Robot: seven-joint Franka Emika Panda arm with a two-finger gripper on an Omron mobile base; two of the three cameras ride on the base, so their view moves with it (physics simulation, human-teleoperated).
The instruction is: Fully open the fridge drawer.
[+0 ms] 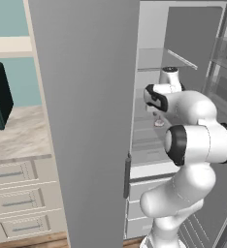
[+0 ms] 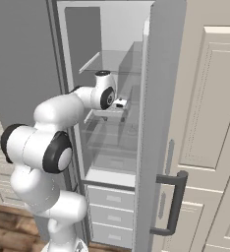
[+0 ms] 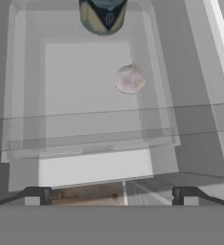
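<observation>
gripper (image 3: pixel 112 195) — fingertips cropped — above fridge drawer (image 3: pixel 92 143)

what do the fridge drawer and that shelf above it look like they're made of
The fridge drawer looks like clear, faintly grey plastic: the floor and a pale round item show through its walls. The shelf higher up seems to be glass or clear plastic, thin and see-through with the back wall visible behind it; the render leaves that open.

Garlic (image 3: pixel 129 79) in fridge drawer (image 3: pixel 90 143); can (image 3: pixel 103 16) behind it.
</observation>
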